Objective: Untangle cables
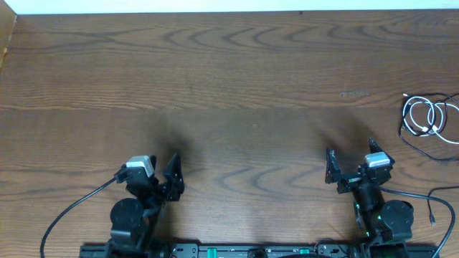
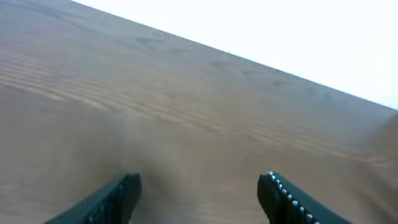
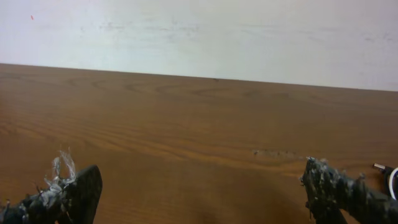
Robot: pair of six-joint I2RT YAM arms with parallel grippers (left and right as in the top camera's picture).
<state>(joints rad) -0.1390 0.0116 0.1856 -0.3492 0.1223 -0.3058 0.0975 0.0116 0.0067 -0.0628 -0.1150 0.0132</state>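
"How did the left gripper [image 2: 199, 186] stand?"
"Jaws partly apart, empty, well above the wooden table [image 1: 229, 86] at the near left."
"And the right gripper [image 3: 202, 177]?"
"Spread wide, holding nothing."
"The cables?"
"The white cable [image 1: 430, 118] lay coiled at the right edge, the black cable [image 1: 428, 153] looped against it, well apart from both grippers."

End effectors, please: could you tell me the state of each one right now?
Black left end effector: open, holding nothing.
Black right end effector: open, holding nothing.
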